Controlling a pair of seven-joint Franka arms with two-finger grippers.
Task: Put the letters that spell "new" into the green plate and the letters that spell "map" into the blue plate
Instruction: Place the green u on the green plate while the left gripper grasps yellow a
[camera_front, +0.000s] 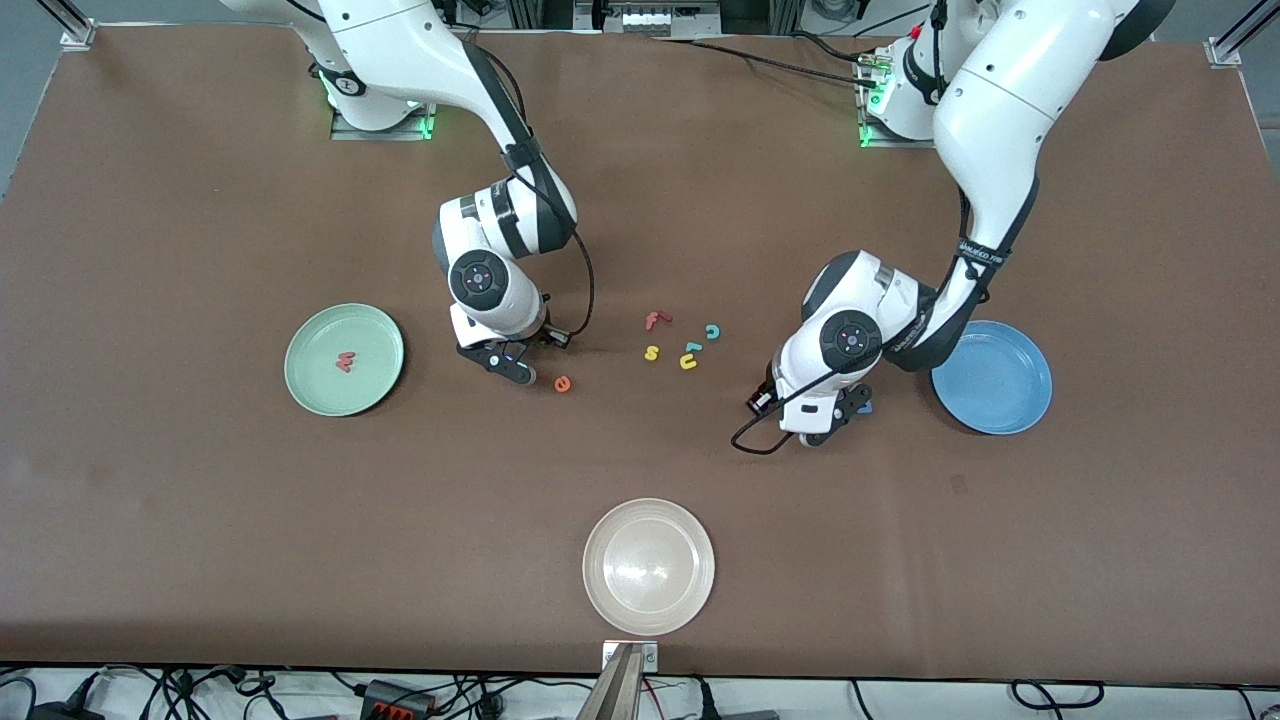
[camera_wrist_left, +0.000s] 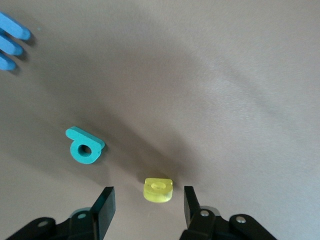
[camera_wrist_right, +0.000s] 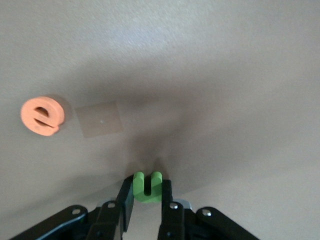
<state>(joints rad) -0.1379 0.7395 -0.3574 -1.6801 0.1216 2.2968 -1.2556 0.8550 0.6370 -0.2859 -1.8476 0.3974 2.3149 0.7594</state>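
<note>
My right gripper (camera_front: 515, 365) (camera_wrist_right: 147, 187) is shut on the green "n" (camera_wrist_right: 147, 186), low over the table. The orange "e" (camera_front: 563, 383) (camera_wrist_right: 42, 116) lies close beside it. The salmon "w" (camera_front: 345, 361) lies in the green plate (camera_front: 310, 385). My left gripper (camera_front: 838, 415) (camera_wrist_left: 148, 197) is open, low over the table next to the blue plate (camera_front: 992, 377). The yellow "a" (camera_wrist_left: 158, 190) lies on the table between its fingers, touching neither. Close by lie the teal "p" (camera_wrist_left: 85, 146) and the blue "m" (camera_wrist_left: 12, 40) (camera_front: 865, 407).
Loose letters lie mid-table between the two grippers: red "f" (camera_front: 655, 320), yellow "s" (camera_front: 652, 352), yellow "u" (camera_front: 688, 362) and teal "c" (camera_front: 712, 331). A white plate (camera_front: 648, 566) sits nearest the front camera. A cable (camera_front: 760, 440) loops off the left wrist.
</note>
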